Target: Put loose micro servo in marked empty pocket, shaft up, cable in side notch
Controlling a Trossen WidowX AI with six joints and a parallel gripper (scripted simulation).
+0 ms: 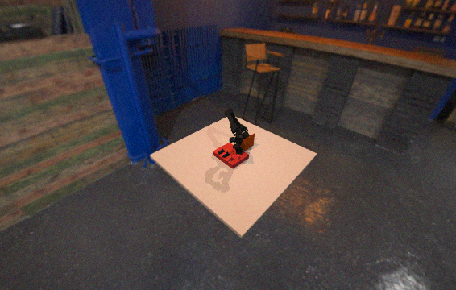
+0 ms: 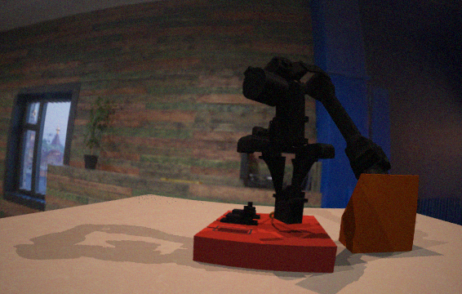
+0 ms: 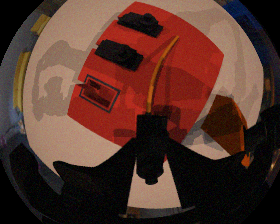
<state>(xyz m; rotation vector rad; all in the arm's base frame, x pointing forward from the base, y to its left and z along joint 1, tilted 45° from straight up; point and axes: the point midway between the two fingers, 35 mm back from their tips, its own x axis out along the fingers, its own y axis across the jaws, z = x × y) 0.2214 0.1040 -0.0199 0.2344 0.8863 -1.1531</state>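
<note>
Nearest, the red deck [image 1: 234, 164] [image 2: 264, 253] [image 3: 191, 75] sits on the bench [image 1: 248, 201] [image 2: 113, 261] [image 3: 56, 145] — marked pocket [image 2: 233, 230] [image 3: 99, 93] unfilled. Above its surface, away from that pocket, the claw [image 1: 238, 147] [image 2: 289, 193] [image 3: 151, 141] grips the black micro servo [image 1: 238, 151] [image 2: 289, 209] [image 3: 152, 125] — an orange block [image 1: 249, 142] [image 2: 386, 214] [image 3: 223, 120] stands beside the deck.

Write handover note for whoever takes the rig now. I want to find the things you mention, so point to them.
Gripper [image 2: 289, 189] [image 3: 151, 141]: shut on the loose micro servo [image 2: 289, 210] [image 3: 152, 126], over the red deck [image 1: 233, 164] [image 2: 264, 255] [image 3: 191, 75].
Cable [image 3: 154, 80]: orange, trailing from the servo across the deck, not in the notch.
Marked empty pocket [image 2: 231, 230] [image 3: 99, 93]: outlined, in line with the two seated servos [image 3: 140, 23] [image 3: 119, 54], off to the side of the held one.
Done: servo grasped.
Left: line up over the pocket, shaft up; lower until both ears lie flat; lay cable in side notch; release; move clear.
Can't tell: whether the servo touches the deck.
</note>
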